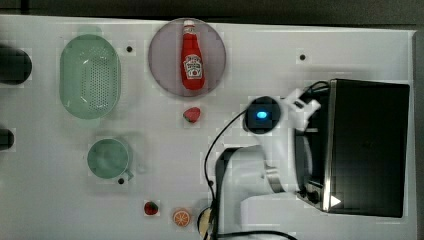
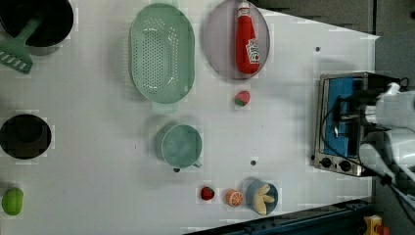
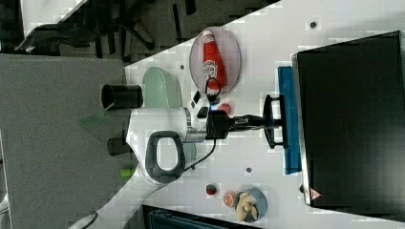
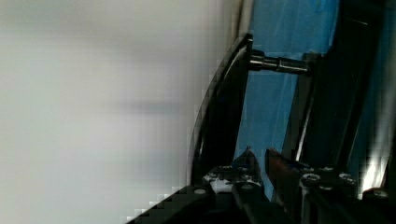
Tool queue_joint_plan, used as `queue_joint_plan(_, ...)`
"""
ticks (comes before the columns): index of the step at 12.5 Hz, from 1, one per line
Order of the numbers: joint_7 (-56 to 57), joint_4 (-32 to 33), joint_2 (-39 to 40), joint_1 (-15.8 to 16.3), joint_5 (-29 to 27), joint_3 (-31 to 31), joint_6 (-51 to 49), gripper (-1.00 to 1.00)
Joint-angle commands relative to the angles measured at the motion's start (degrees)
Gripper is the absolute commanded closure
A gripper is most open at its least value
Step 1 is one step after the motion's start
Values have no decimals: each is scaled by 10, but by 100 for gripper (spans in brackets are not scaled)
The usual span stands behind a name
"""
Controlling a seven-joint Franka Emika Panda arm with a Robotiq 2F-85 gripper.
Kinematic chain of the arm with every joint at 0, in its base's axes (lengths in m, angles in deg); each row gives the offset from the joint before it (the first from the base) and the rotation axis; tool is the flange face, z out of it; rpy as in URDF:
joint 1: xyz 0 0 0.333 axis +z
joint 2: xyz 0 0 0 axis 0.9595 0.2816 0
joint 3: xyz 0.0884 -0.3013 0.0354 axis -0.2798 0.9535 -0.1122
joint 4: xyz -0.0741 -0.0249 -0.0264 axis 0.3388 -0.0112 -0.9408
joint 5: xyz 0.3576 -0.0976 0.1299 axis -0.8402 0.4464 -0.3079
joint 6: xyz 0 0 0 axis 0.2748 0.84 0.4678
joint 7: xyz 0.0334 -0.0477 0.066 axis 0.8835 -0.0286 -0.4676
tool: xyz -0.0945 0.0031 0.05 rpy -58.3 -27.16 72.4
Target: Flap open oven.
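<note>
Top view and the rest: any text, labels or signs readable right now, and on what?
Ketchup bottle: white label with print, too blurred to read.
Oven: warning triangle sign at one top corner, symbol not legible; faint mark mid-top, unreadable.
Oven knobs: no markings legible.

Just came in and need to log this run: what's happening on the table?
The arm's gripper is at the front of the oven, its fingers hooked behind the bar handle of the blue glass door. In the right view the door appears slightly away from the frame, but it is not flapped down. The ketchup bottle lies on its plate, apart from the arm.
</note>
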State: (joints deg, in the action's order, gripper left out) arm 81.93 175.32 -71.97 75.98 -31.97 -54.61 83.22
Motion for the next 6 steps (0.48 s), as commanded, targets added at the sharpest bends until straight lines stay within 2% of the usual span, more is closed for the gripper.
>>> queue_joint_plan(1,-172,8,53,44,43,-35,3,65)
queue_joint_plan(3,-230,2,86,58,67,-45,3,65)
queue_joint_plan(6,-259,-16,130,70,80,-45,6,65)
